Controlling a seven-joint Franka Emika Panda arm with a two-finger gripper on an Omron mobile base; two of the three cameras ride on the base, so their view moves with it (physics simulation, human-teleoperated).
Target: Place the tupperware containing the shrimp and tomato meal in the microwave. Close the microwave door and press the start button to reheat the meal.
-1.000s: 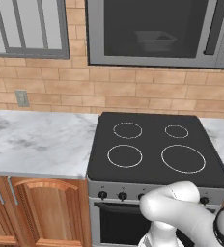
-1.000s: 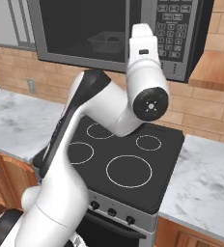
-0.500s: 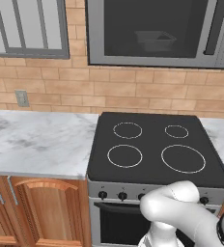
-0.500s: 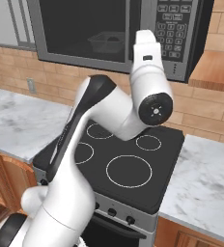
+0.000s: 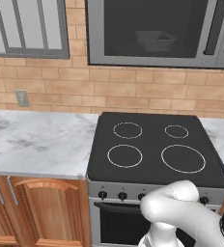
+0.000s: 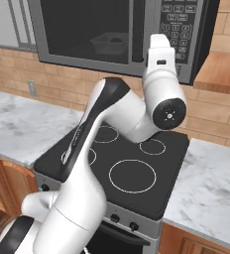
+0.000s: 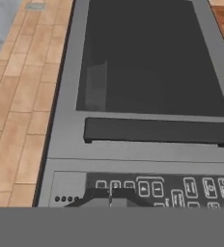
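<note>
The microwave [image 5: 157, 31] sat mounted in the brick wall above the black cooktop [image 5: 157, 148], and its door [image 6: 87, 30] was shut. Through the dark glass the tupperware [image 5: 155, 40] was there on the floor of the cavity, a pale shallow tub; what lay in it could not be made out behind the tint. In the right base view the tub [image 6: 109, 43] showed just left of the long bar handle [image 6: 138, 31]. The white arm reached up and over the cooktop, its hand raised right at the button panel [image 6: 179, 30]. From the hand camera, rolled sideways, the bar handle [image 7: 157, 130] ran across the middle, with the rows of buttons [image 7: 162, 187] just below it. The pincer [image 7: 110, 198] had its two dark tips pressed together, nothing between them, right up against the button rows. Marble worktop [image 5: 36, 142] lay to either side of the stove.
</note>
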